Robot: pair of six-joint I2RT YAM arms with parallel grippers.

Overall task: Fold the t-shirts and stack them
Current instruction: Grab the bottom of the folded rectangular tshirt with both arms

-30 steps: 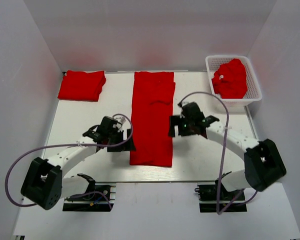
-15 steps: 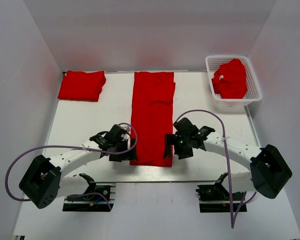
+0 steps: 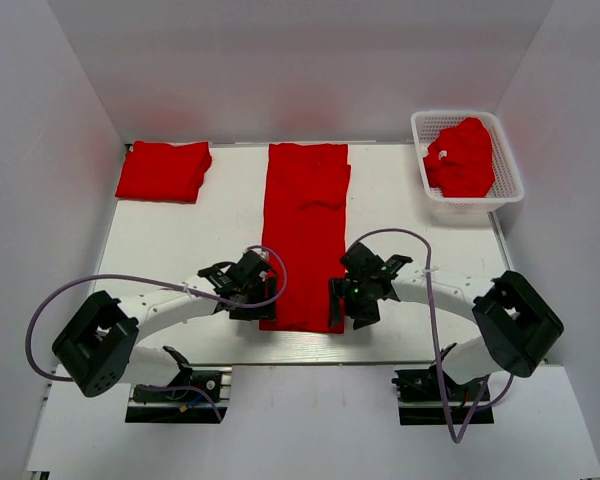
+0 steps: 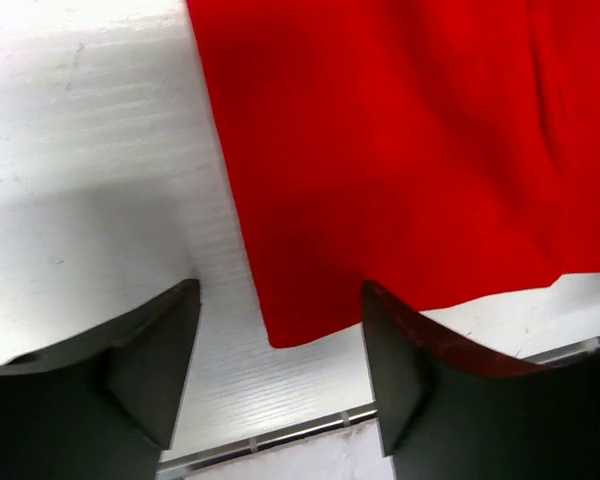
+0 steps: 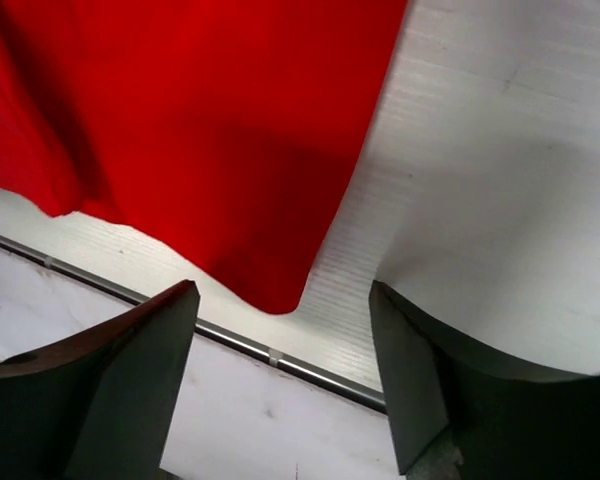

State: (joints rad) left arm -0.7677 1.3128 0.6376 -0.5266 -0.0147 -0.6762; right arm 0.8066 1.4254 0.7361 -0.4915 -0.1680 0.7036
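Note:
A long red t-shirt (image 3: pixel 304 230), folded into a narrow strip, lies flat down the middle of the table. My left gripper (image 3: pixel 255 303) is open above its near left corner (image 4: pixel 280 335), which shows between the fingers (image 4: pixel 155 360) in the left wrist view. My right gripper (image 3: pixel 342 308) is open above its near right corner (image 5: pixel 280 295), which lies between the fingers (image 5: pixel 405 370). A folded red t-shirt (image 3: pixel 164 170) lies at the far left. More red t-shirts (image 3: pixel 462 157) are bunched in the basket.
A white lattice basket (image 3: pixel 508 190) stands at the far right. The table's near edge with a metal rail (image 5: pixel 280 360) runs just below the shirt's hem. White walls enclose the table on three sides.
My right gripper has moved toward me along the shirt's long edge, from near its middle to its near corner. My left gripper, already near its corner, has moved only a little, mostly down. The shirt has not moved.

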